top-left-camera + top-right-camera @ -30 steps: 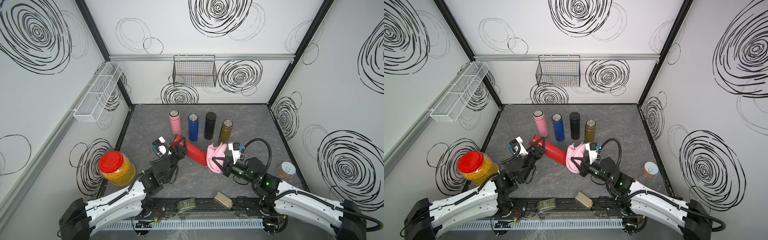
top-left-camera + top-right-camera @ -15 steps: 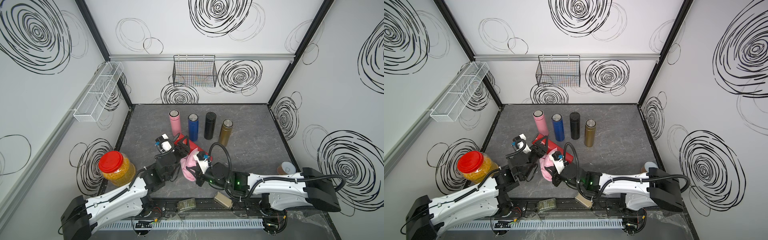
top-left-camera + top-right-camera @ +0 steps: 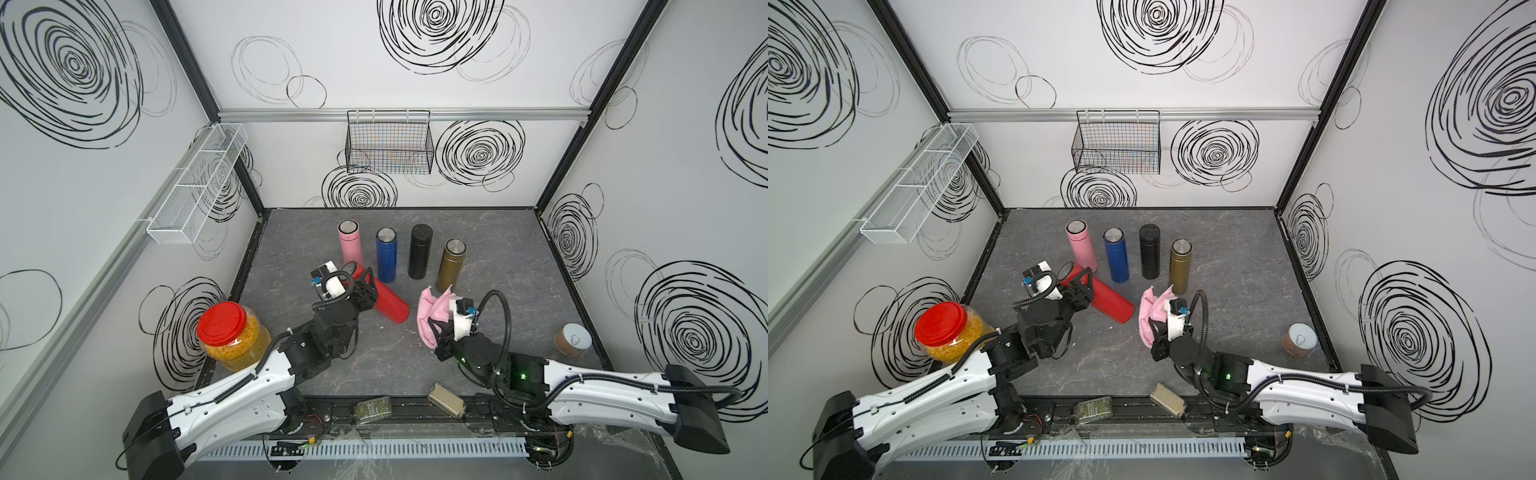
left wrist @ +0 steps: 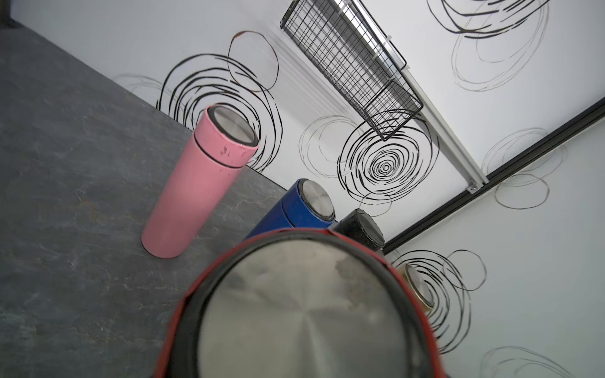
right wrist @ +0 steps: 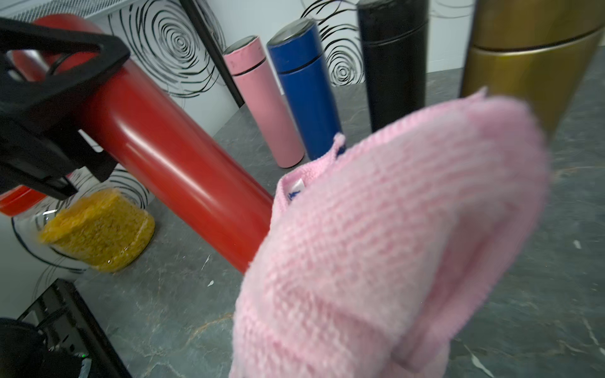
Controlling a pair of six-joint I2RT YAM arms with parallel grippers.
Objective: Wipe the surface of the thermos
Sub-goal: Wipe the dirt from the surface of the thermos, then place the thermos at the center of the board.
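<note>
Grey marbled tabletop [image 3: 498, 249], walled in white with black scribbled swirls. Black wire basket [image 3: 388, 143] hung on the back wall, white mesh shelf [image 3: 197, 187] on the side wall.

1. Red thermos [image 3: 388, 301], the task object. Tilted, cap end raised, base end low toward the table centre. Contact of base with table not determinable. Glossy barrel.

2. Left gripper [image 3: 363, 286]. Clamped across the red thermos near its cap end, with the black finger frame visible round the barrel in the right wrist view.

3. Pink cloth [image 3: 434, 316]. Knitted, bunched, pinched in the right gripper [image 3: 438, 332], jaws closed on it and mostly buried in the folds. Just beside the low end of the red thermos. Narrow gap in both top views, no wiping contact evident.

4. Standing row behind: pink thermos [image 3: 350, 245], blue thermos [image 3: 386, 255], black thermos [image 3: 419, 251], gold thermos [image 3: 451, 266]. All upright, gold nearest the cloth, pink close beside the raised red cap end.

5. Bystanders: jar [image 3: 232, 336] with red lid and yellow fill at the left edge, small brown tin [image 3: 572, 339] near the right wall.

Hazards, as judged:
- Twist or slip of the red thermos in the clamp under a hard stroke. Cause: smooth finish, hold at one end only.
- Toppling of the gold or pink thermos. Cause: wide swing of the cloth or of the raised cap end.
- Cloth pulled from the pinch. Cause: snag on the base rim.
- Incomplete wipe. Cause: underside and the band under the finger frame out of reach without a regrip.
</note>
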